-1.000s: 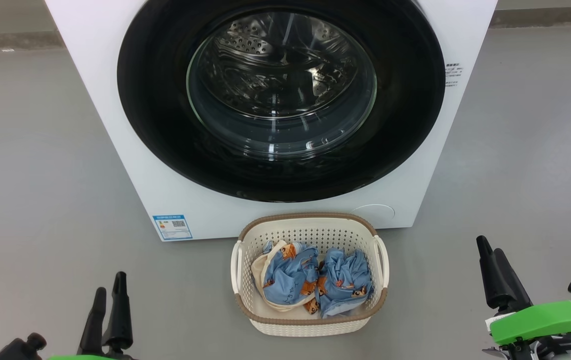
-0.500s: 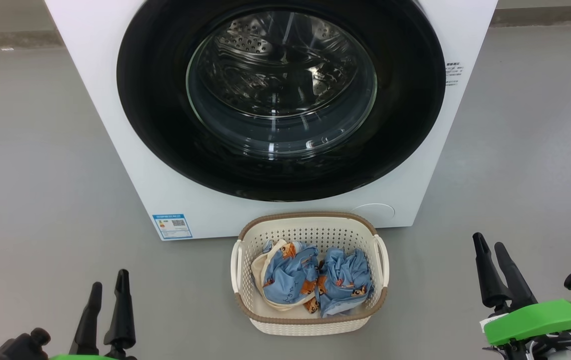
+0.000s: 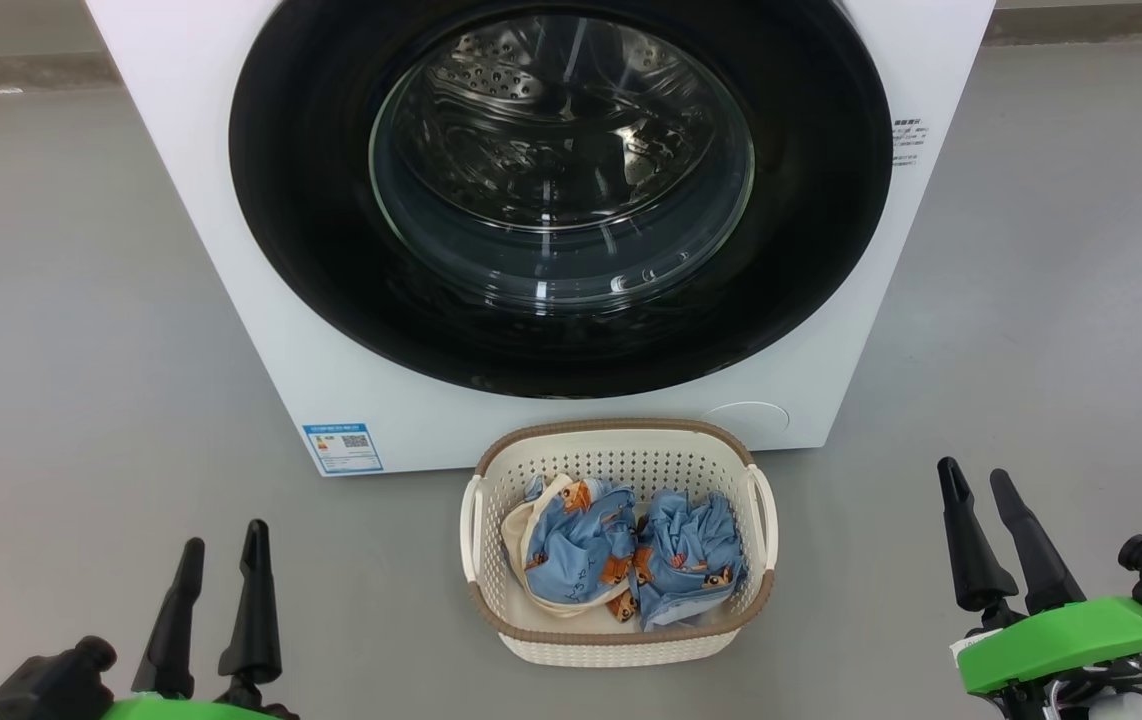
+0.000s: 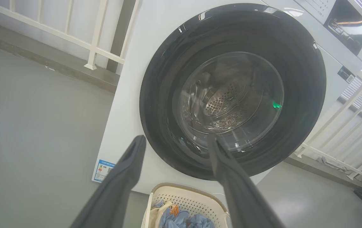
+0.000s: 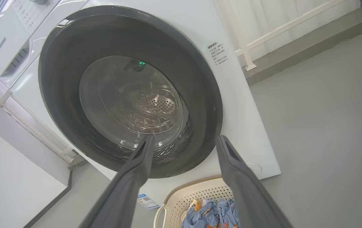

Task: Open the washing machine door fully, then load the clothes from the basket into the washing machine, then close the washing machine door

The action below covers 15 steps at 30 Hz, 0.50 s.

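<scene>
Left pincer [image 3: 223, 536], right pincer [image 3: 973, 471] agape, basket [image 3: 621, 650] between

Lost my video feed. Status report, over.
Left gripper and right gripper open, empty. Washing machine door shut; clothes in basket. Basket on floor, close before door.

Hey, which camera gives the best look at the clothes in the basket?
The head view: the clothes lie fully visible from above inside the basket. The left and right wrist views catch their tops at the bottom edge, cut off.

The left gripper [image 4: 174, 142], fingers spread, faces the closed washing machine door [image 4: 231, 91] above the basket [image 4: 187, 198].
</scene>
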Tool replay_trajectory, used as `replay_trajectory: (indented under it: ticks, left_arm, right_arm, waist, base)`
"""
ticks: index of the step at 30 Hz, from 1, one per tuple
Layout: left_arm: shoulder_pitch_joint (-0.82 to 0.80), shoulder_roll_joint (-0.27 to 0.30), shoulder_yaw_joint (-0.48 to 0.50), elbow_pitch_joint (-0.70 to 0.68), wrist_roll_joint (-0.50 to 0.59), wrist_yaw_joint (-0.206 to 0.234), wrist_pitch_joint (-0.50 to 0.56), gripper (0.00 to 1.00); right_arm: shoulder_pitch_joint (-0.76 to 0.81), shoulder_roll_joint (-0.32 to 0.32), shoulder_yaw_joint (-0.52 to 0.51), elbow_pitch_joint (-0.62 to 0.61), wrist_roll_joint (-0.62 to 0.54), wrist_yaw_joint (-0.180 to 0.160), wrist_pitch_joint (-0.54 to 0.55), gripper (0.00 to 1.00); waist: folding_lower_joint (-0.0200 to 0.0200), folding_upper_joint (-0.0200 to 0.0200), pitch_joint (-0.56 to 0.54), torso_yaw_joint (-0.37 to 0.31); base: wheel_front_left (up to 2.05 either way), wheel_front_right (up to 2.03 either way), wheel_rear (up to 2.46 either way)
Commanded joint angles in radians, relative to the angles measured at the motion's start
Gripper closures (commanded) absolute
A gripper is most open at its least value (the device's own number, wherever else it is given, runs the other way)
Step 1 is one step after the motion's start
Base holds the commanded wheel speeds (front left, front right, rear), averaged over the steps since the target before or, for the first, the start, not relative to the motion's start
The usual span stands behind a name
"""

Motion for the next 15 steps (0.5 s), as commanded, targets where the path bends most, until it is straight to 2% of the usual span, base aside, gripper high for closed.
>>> replay_trajectory:
  ticks: [1,15]
  left_arm:
    - [-0.042,0.019,0.024,-0.031,0.039,-0.004,-0.018,0.0]
    - [-0.051,0.022,0.023,-0.038,0.183,-0.007,-0.05,0.0]
  right_arm:
    - [-0.046,-0.022,0.02,-0.032,-0.046,0.004,-0.018,0.0]
    - [-0.048,-0.028,0.011,-0.048,-0.183,0.005,-0.043,0.0]
  waist:
    - [0.0,0.0,0.001,0.0]
    - [0.0,0.0,0.0,0.003]
  base:
    - [0.0,0.0,0.0]
    - [0.0,0.0,0.0]
